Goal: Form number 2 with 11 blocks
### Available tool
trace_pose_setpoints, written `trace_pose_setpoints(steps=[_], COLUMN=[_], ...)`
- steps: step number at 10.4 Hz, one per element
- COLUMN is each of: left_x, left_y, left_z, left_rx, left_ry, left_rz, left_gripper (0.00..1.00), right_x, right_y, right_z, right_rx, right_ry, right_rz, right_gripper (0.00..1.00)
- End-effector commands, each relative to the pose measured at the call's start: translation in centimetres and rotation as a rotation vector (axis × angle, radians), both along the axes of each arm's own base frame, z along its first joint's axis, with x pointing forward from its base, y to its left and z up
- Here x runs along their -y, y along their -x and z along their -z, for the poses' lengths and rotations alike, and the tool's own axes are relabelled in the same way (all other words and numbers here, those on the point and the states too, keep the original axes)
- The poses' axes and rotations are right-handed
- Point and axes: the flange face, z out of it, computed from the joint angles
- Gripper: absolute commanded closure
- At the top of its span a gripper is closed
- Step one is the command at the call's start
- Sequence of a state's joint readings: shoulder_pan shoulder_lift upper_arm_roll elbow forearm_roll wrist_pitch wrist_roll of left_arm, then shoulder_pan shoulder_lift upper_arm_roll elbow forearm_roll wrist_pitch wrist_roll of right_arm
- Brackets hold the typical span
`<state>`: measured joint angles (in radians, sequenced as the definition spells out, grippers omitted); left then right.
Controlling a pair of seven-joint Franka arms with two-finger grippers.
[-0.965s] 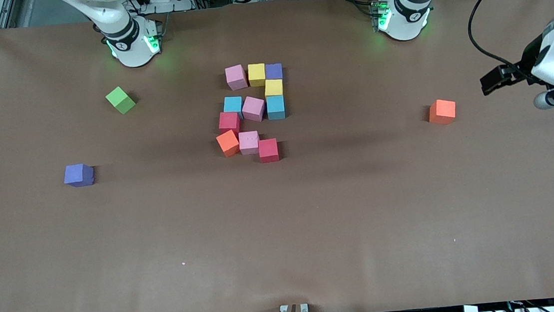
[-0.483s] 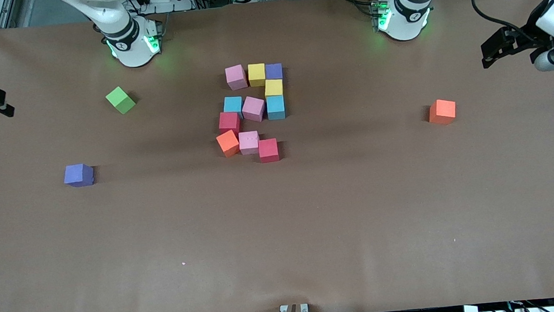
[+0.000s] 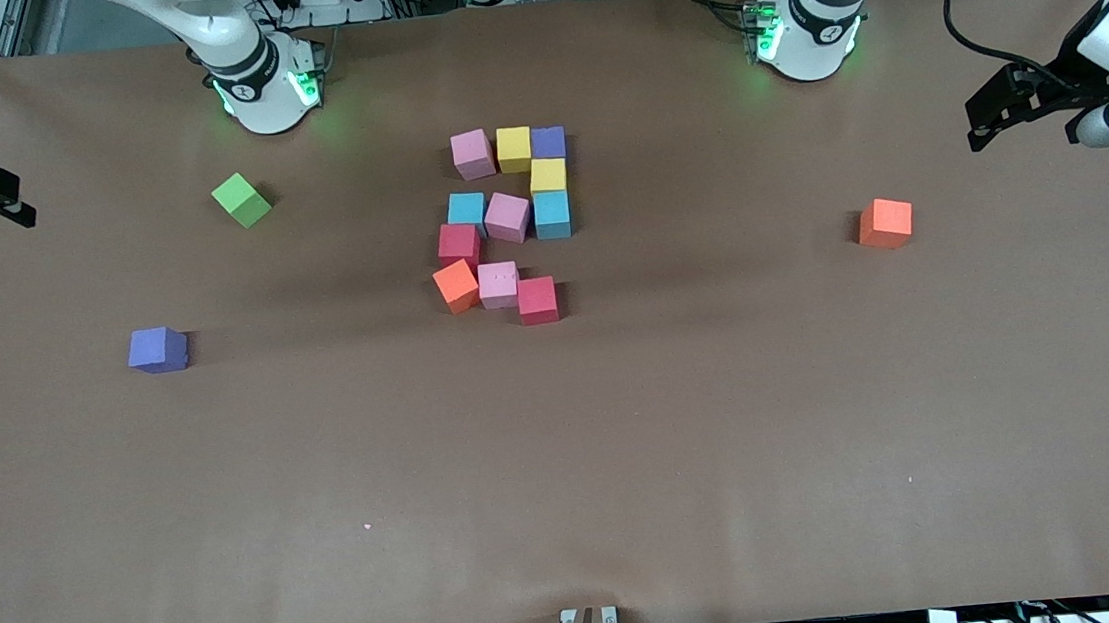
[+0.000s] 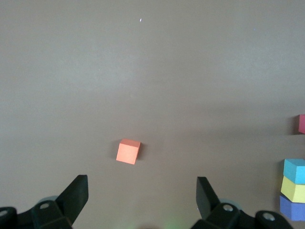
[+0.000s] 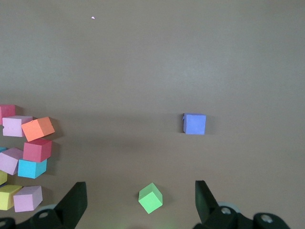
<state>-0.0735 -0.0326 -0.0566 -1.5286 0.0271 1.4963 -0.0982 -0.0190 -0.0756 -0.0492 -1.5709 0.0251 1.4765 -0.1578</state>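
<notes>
Apparently done: eleven blocks [image 3: 506,217] forming a rough number 2 [image 3: 505,226]; left pincer [image 3: 985,121] and right pincer [image 3: 8,204] wide open, empty, parked at desk ends.

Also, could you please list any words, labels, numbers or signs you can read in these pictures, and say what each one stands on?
No printed text can be read anywhere.
The small matte foam cubes have plain faces with no lettering.
The brown paper-covered table bears no marks to read.
The only number is the blocky digit 2 that the mixed-colour cubes spell out.
</notes>
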Motion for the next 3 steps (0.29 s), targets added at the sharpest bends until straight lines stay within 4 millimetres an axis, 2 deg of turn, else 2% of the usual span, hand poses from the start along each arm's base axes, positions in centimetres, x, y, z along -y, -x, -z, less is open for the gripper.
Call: trace_pose_setpoints(steps=[1, 3], left_x=[-0.34, -0.34], left_y=[-0.03, -0.08], left_z=[-0.09, 0.49], left_rx=[0.018, 0.006], left_ry=[0.019, 0.018], left_rz=[0.014, 0.011], left_gripper=[0.00, 0.00], right_x=[-0.17, -0.05], right_y=[1.26, 1.40], right_z=[-0.36, -0.46], right_rx=[0.009, 0.012], right_ry=[0.001, 0.000], right_rz=[-0.025, -0.028], right_gripper=[0.00, 0.00])
